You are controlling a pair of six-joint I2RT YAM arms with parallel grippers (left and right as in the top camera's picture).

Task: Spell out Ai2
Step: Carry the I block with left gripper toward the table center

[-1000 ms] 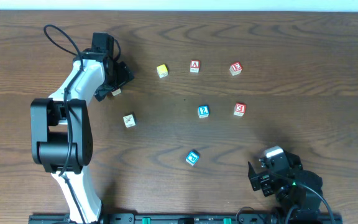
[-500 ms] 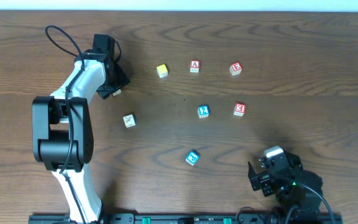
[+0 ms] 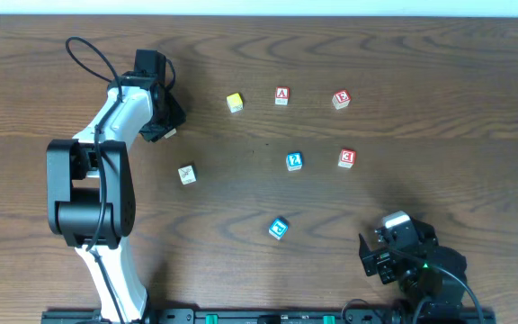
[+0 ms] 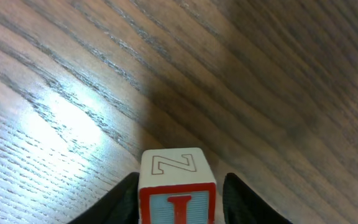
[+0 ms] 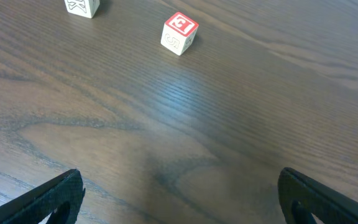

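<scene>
The I block (image 4: 174, 167), white on top with a red-framed I on its side, sits on the table between the fingers of my left gripper (image 4: 178, 202). The left finger lies against it; a thin strip of table shows at the right finger, so the jaws stand narrowly open around it. From overhead this gripper (image 3: 163, 126) is at the far left with the I block (image 3: 167, 133) at its tips. The red A block (image 3: 281, 95) and blue 2 block (image 3: 294, 161) lie apart mid-table. My right gripper (image 5: 179, 199) is wide open and holds nothing, near the front right (image 3: 371, 256).
A yellow block (image 3: 235, 102), a red block (image 3: 341, 99), a red 3 block (image 3: 347, 158), a blue block (image 3: 279, 228) and a white block (image 3: 186, 174) are scattered over the wooden table (image 3: 421, 54). The red 3 block (image 5: 180, 33) lies ahead of the right gripper.
The left gripper's jaws have narrowed around the I block. The right arm and the other blocks have not moved.
</scene>
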